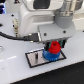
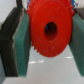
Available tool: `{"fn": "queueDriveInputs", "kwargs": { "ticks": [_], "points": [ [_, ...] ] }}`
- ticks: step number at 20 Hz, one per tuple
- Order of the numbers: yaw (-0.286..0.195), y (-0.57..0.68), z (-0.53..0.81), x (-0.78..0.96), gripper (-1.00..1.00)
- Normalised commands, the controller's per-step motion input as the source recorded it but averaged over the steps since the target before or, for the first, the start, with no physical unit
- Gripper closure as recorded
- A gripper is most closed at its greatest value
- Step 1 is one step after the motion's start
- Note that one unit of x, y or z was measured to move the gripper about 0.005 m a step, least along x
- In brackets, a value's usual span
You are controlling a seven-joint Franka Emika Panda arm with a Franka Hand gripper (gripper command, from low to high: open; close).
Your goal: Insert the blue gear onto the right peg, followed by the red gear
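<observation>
Red plastic, stiff and light by its look, the red gear [image 2: 48,31] sits clamped between the tool's [image 1: 54,46] green pads [image 2: 22,45], gripped by its smooth round hub with the bore left free. Low centre of the exterior view, it hangs directly above the blue gear [image 1: 50,55], already on the plate [image 1: 34,58]. The hub may slip; squeeze evenly.
</observation>
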Motion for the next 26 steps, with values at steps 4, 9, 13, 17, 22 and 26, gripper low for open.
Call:
{"fn": "queueDriveInputs", "kwargs": {
  "ticks": [4, 9, 13, 17, 22, 26],
  "points": [
    [0.000, 0.00, 0.07, 0.26, 1.00],
    [0.000, -0.01, 0.26, 0.40, 1.00],
    [0.000, -0.02, 0.10, 0.04, 1.00],
    [0.000, -0.02, 0.15, -0.06, 1.00],
    [0.000, -0.06, 0.09, -0.04, 1.00],
    [0.000, -0.08, -0.19, 0.00, 1.00]
  ]
}}
